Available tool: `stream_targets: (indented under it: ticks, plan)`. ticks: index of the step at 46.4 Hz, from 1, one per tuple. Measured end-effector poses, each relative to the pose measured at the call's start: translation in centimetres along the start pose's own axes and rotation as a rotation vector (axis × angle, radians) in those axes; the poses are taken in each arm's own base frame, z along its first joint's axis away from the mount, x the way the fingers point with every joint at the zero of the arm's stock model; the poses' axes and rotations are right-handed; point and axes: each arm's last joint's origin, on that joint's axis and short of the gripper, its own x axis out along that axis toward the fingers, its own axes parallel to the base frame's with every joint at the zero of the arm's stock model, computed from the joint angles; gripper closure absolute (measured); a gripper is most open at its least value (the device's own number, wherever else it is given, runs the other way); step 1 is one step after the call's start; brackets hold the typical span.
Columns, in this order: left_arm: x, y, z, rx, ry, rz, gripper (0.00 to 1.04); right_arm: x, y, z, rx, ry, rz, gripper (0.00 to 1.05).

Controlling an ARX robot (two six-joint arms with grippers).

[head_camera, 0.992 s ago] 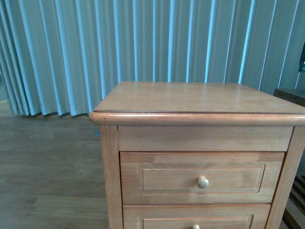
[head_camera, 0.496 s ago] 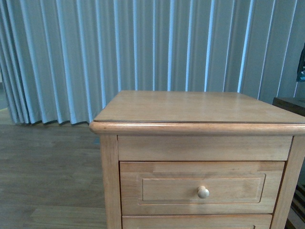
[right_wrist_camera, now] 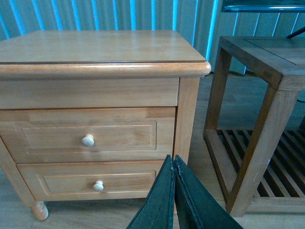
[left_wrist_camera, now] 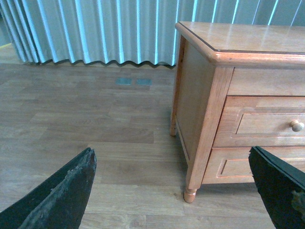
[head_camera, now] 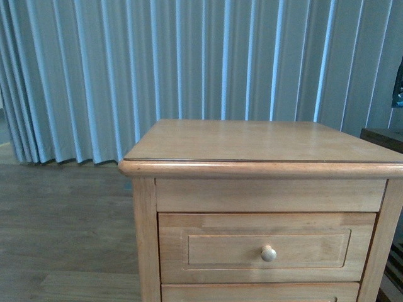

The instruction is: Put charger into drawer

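Nightstand (head_camera: 252, 141): light wood, bare top, standing on a wood-plank floor (head_camera: 63, 220) before pale blue vertical blinds (head_camera: 157, 63).
Drawer (head_camera: 267, 248): uppermost of 2, fully shut, flush with the frame; recessed panel front; 1 round pale knob (head_camera: 269, 253) at centre.
Lower drawer (right_wrist_camera: 93, 183): shut, with its own pale knob; seen in both wrist views.
Charger: not visible in any view; its place cannot be told.
Left gripper (left_wrist_camera: 178, 191): jaws spread wide apart, holding nothing, low above the floor off the nightstand's left front corner.
Right gripper (right_wrist_camera: 174, 191): jaws pressed together, nothing between them, in front of the nightstand's right front edge, below the drawer.
Slatted table (right_wrist_camera: 259, 62): darker wood, just beside the nightstand's right side.
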Motion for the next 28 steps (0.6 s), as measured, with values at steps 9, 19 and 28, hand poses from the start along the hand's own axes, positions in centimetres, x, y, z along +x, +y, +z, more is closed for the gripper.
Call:
stream_targets:
  ticks: [9, 19, 28]
  plan:
    - [0.0, 0.0, 0.0, 0.0, 0.0, 0.0, 0.06, -0.7, 0.0, -0.7, 0.0, -0.011, 0.001, 1.03]
    - [0.0, 0.0, 0.0, 0.0, 0.0, 0.0, 0.06, -1.5, 0.0, -0.6, 0.0, -0.013, 0.001, 1.03]
    - [0.0, 0.0, 0.0, 0.0, 0.0, 0.0, 0.06, -2.0, 0.0, -0.7, 0.0, -0.013, 0.001, 1.03]
